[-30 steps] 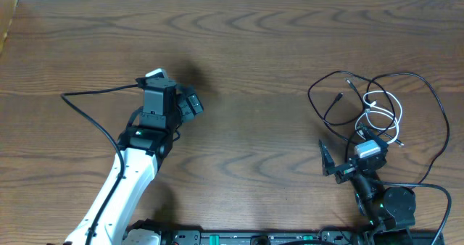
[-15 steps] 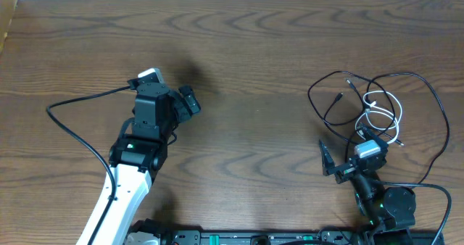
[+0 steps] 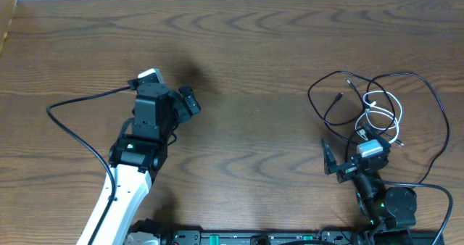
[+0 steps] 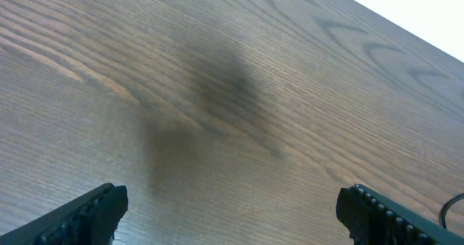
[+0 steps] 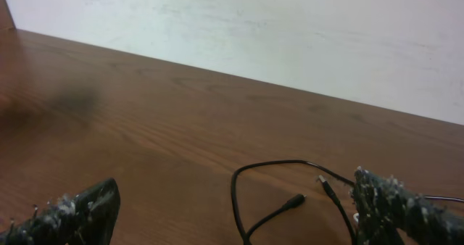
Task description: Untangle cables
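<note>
I have the dark brown wood-grain table (image 3: 275,49) from above, with its far edge along the top of the view against a pale wall and its left edge just showing in the upper left corner. Three cables lie in one loose heap at the right side, near the front. The two thin black cables throw wide loops, the outermost swinging close to the right border of my view and curving down beside the right arm's base. The shorter white cable (image 3: 398,118) is coiled inside those loops, crossing the black strands.

The right gripper (image 3: 349,152) sits low at the front, just before the heap, jaws spread wide and holding nothing. From its wrist camera I see a black loop and two small plug ends lying between and beyond the fingers.

The left gripper (image 4: 235,223) is well apart from the cables, over bare wood left of centre, jaws also spread wide and empty. A thick black wire (image 3: 80,98) trails from that arm in an arc toward the left.

Between the two arms is a broad stretch of open tabletop, and more behind the heap up to the far edge.
</note>
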Controlling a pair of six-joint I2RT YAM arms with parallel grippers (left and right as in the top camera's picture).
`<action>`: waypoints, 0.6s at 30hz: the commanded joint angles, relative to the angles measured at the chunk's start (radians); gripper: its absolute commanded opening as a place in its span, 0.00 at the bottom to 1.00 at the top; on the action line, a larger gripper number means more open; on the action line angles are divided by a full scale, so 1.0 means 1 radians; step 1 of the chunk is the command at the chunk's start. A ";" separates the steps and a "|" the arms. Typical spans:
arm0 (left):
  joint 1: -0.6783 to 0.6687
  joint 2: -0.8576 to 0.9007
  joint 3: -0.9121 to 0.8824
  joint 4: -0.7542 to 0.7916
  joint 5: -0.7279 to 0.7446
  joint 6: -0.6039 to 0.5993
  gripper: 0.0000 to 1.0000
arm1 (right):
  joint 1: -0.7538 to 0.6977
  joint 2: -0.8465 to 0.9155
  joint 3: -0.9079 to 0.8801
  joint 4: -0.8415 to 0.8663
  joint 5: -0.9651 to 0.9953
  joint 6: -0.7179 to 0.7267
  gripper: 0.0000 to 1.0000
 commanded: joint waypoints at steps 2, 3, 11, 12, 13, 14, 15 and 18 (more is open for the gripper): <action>0.007 -0.063 -0.016 -0.024 0.000 0.000 0.98 | -0.008 -0.008 -0.001 -0.004 0.003 -0.014 0.99; 0.007 -0.077 -0.016 -0.036 0.000 0.000 0.98 | -0.008 -0.008 -0.001 -0.004 0.003 -0.014 0.99; 0.007 -0.173 -0.016 -0.139 0.000 0.000 0.98 | -0.007 -0.008 -0.001 -0.004 0.003 -0.014 0.99; 0.007 -0.182 -0.016 -0.150 0.000 0.000 0.98 | -0.006 -0.008 -0.001 -0.004 0.003 -0.014 0.99; 0.007 -0.189 -0.016 -0.159 0.000 0.000 0.98 | -0.006 -0.008 -0.001 -0.004 0.003 -0.014 0.99; 0.007 -0.192 -0.016 -0.163 0.000 0.000 0.98 | -0.006 -0.008 -0.001 -0.004 0.003 -0.014 0.99; 0.007 -0.193 -0.016 -0.163 0.000 0.000 0.98 | -0.006 -0.008 -0.001 -0.004 0.003 -0.014 0.99; 0.007 -0.189 -0.016 -0.164 0.000 0.000 0.98 | -0.006 -0.008 -0.001 -0.004 0.003 -0.014 0.99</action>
